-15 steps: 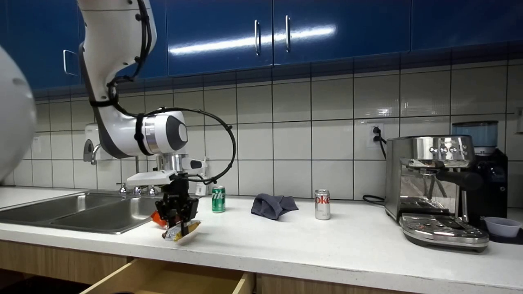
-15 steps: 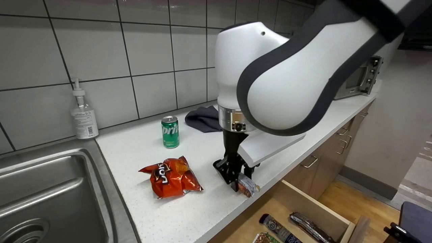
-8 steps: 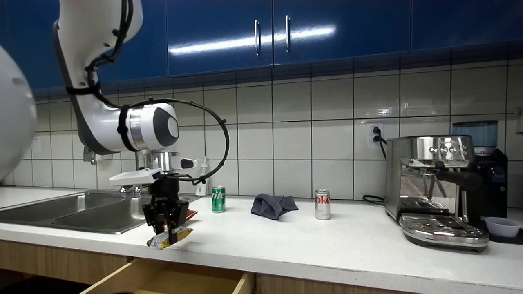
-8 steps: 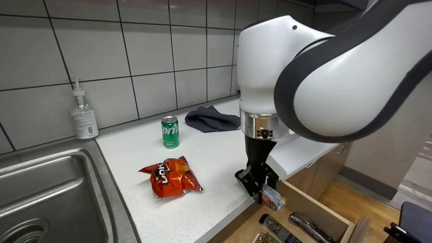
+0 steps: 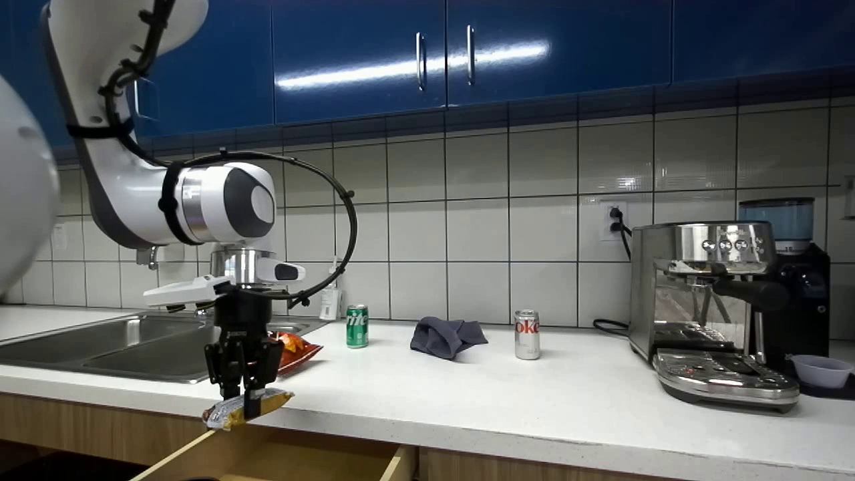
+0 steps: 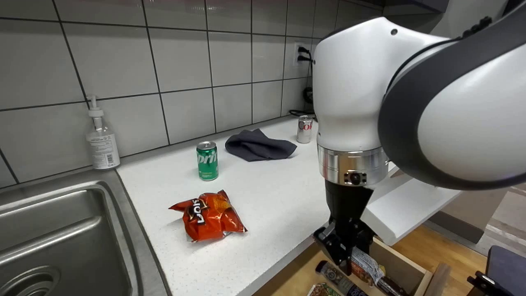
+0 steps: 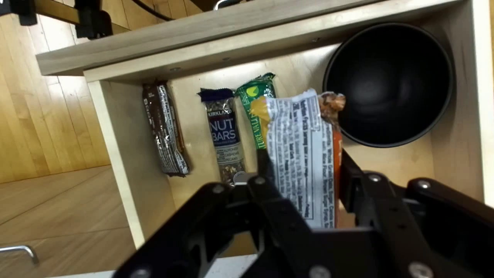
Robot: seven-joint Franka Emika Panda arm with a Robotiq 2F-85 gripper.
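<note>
Holding snack bar (image 7: 303,158) in gripper (image 5: 242,399), w/ jaws partway apart & pressed onto its two long sides, approx. mid-length. Hanging over open drawer (image 7: 115,154), just off front edge of counter (image 5: 467,394); can't tell how high above drawer contents. In wrist view, turned w/ white printed side to cam, overlapping green bar (image 7: 254,100) + rim of black bowl (image 7: 401,77) below. In an ext. view, tilted a bit, w/ silvery end (image 5: 219,413) lower. Also in drawer: nut bar (image 7: 224,127) w/ dark blue end, just beside green bar; brown bar (image 7: 164,129) nr side wall. On counter, in both ext. views: red chip bag (image 6: 213,218) nr sink (image 6: 53,230), green can (image 6: 207,160) upright behind bag, dark cloth (image 6: 259,146) crumpled nr tiled wall (image 6: 185,111), silver can (image 5: 527,337) upright past cloth. Soap bottle (image 6: 102,150) behind sink. In an ext. view: espresso machine (image 5: 701,314) on counter, well apart from gripper; blue cabs (image 5: 361,53) above.
</note>
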